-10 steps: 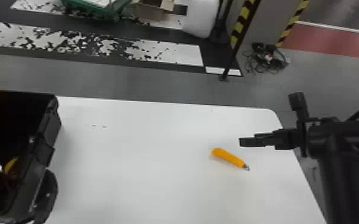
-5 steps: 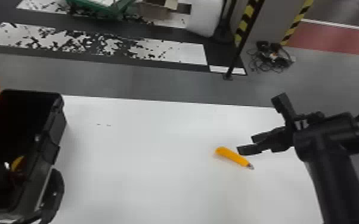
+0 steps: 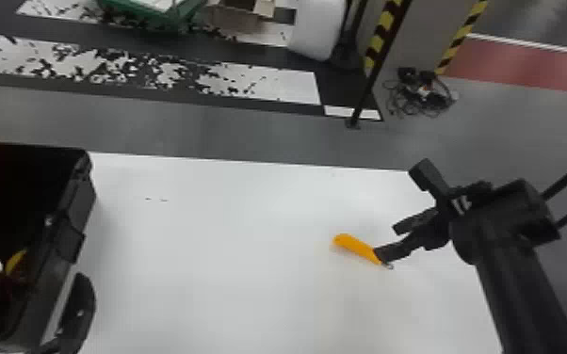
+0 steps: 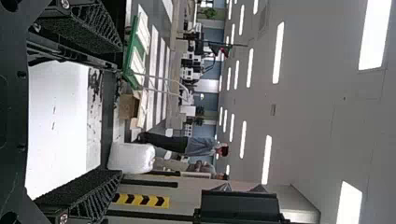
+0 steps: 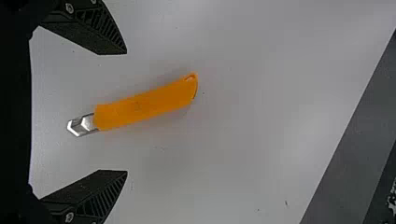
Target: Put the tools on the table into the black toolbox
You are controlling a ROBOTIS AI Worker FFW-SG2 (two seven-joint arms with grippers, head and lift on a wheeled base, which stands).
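The cutter [image 3: 351,244] wears a smooth, slightly curved orange casing with a bright metal tip; it lies flat on the matte white table [image 3: 202,263], under the right gripper [image 3: 388,241], whose ribbed black jaws stand wide on either side of it. The left gripper [image 4: 120,112] is spread wide too. Beyond stretches grey floor [image 3: 165,124] with scuffed white stripes. The black toolbox [image 3: 73,207] sits open at the left—inside, something rounded and yellow [image 3: 15,261], half lost in shadow.
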